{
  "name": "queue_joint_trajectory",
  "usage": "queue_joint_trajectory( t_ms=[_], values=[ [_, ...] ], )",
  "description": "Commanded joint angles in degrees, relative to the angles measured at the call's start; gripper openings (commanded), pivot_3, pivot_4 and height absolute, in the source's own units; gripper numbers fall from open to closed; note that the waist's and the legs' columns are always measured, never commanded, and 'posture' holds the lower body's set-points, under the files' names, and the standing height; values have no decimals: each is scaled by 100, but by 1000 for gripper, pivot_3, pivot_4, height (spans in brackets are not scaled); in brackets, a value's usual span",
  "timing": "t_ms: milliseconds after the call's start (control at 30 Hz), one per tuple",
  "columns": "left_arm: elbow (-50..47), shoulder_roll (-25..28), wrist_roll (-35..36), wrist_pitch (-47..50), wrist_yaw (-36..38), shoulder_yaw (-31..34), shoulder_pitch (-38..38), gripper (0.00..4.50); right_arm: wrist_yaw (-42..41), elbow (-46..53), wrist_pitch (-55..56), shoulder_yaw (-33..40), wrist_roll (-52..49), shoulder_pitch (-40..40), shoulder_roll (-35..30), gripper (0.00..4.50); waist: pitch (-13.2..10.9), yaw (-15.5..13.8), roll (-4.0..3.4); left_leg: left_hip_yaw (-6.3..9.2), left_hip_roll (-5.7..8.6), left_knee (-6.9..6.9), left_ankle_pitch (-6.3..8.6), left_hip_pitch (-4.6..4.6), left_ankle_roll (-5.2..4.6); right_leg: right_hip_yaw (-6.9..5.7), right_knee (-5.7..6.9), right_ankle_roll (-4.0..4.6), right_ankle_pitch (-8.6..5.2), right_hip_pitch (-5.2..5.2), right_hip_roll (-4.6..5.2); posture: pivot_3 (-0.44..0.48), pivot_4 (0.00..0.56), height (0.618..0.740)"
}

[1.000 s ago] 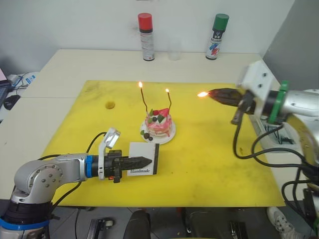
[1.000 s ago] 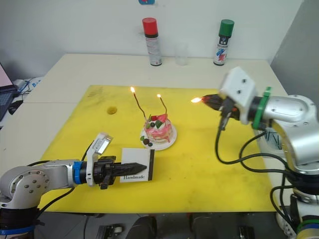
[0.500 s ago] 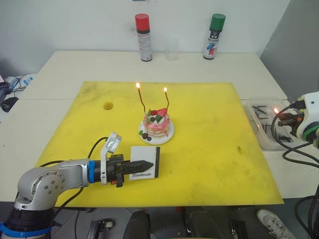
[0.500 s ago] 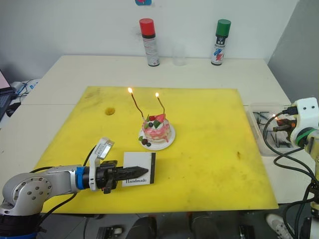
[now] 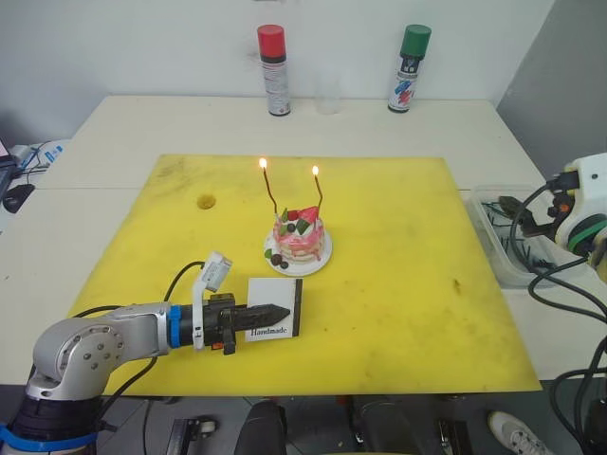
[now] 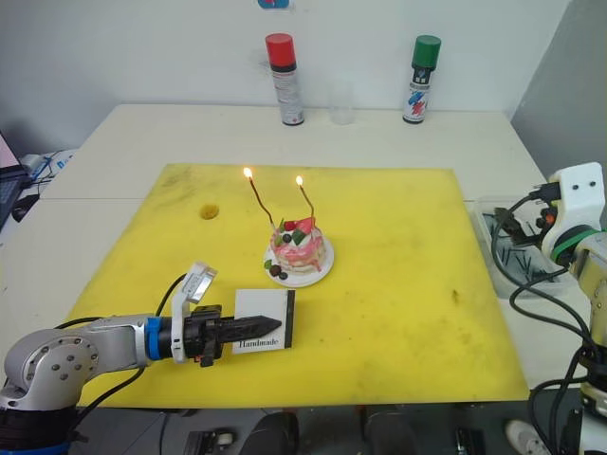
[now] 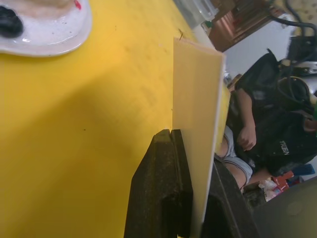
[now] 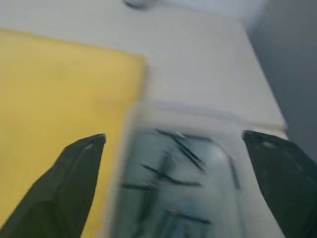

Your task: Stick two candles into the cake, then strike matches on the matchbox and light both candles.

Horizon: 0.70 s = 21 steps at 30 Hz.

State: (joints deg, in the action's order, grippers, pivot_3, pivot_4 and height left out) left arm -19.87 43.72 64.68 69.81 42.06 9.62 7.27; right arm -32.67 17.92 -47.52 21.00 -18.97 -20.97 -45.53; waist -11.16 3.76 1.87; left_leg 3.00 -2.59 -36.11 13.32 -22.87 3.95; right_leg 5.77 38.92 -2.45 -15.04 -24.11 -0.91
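Observation:
The cake (image 5: 302, 237) sits on its white plate (image 5: 320, 261) mid-mat. Two thin wavy candles stand in it, one (image 5: 270, 194) on the left and one (image 5: 321, 197) on the right, both with a flame on top. My left gripper (image 5: 283, 310) is low over the mat's front and is shut on the matchbox (image 5: 277, 322), which stands on edge with "Handmade" facing me. My right gripper (image 8: 173, 136) is open wide at the table's right edge, over a clear tray (image 5: 486, 227). Dark matches (image 8: 174, 148) lie in the tray, and nothing is between the fingers.
The yellow mat (image 5: 398, 284) covers the table's middle and has a dark spot (image 5: 206, 201) at its back left. A red-capped can (image 5: 273, 69), a clear glass (image 5: 329, 95) and a green-capped can (image 5: 407, 68) stand at the back edge. A seated person (image 7: 262, 134) is beyond the table's front.
My right arm carried a burning match from beside the cake out to the tray on the right. Its fingers then opened, and the match and its flame are gone from them. The left arm kept still.

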Motion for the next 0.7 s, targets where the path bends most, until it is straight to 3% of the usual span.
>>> queue_joint_trajectory(
  t_ms=[33,167,367,700],
  values=[
    [6,147,291,510,-386,185,116,0,-1030,978,537,-219,-552,221,-319,4476,0,-1,0,1,0,-1,0,2,0,-1,0,0,0,2,0,0,150,740],
    [356,3,742,1167,-1022,324,483,0,-2226,1841,876,-784,-1155,538,-757,4476,0,-20,0,7,-1,-4,0,1,0,-8,1,-1,0,4,0,0,150,740],
    [707,-211,845,1675,-1604,206,1043,0,-2539,2338,815,-1564,-1612,313,-762,4476,0,-40,2,7,0,-17,0,-1,0,-7,1,-5,3,6,1,0,150,740],
    [204,430,430,1617,-1090,-110,1147,2901,-2295,2363,761,-1794,-1667,154,-740,4500,-1,-50,4,10,1,-13,0,-4,1,-10,0,-2,2,4,2,0,150,740]
  ],
)
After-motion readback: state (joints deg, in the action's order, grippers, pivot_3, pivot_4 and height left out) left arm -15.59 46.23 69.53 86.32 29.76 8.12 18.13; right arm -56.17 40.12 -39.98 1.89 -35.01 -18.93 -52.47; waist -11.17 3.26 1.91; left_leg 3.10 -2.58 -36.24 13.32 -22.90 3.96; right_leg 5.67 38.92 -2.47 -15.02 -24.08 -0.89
